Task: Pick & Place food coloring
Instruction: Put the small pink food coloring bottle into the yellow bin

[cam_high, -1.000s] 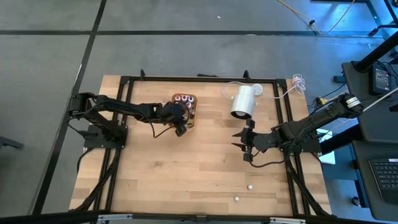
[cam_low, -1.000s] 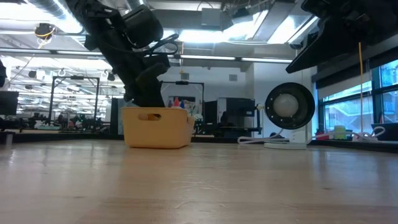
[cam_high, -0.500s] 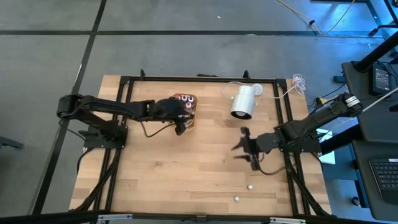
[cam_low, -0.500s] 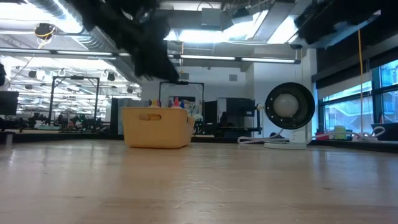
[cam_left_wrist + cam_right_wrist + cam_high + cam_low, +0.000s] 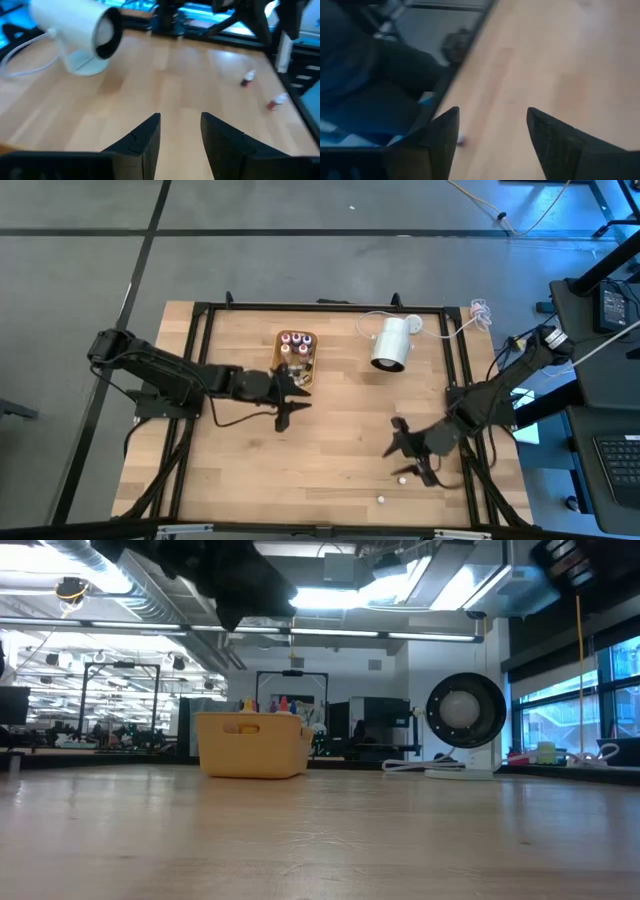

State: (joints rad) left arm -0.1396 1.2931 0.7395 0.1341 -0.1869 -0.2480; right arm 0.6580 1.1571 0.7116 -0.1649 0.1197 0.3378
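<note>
Loose bottles: two food coloring bottles (image 5: 402, 479) and (image 5: 380, 499) stand on the desk (image 5: 330, 450) near its front edge, toward the high view's 5 o'clock corner, showing there as white dots.
Orientation: in the left wrist view both (image 5: 247, 78) (image 5: 276, 101) stand upright on the wood, white caps and red bodies.
Right tool (image 5: 404, 451): spread wide, empty, above the desk with the nearer bottle just at its 6 o'clock.
Left tool (image 5: 284, 398): parted, gripping nothing, at 6 o'clock of the orange tray (image 5: 311, 370).
Tray: upright bottles (image 5: 297, 343) stand inside, caps up.
Background: white cylinder (image 5: 391, 344) lies at the tray's 3 o'clock.
</note>
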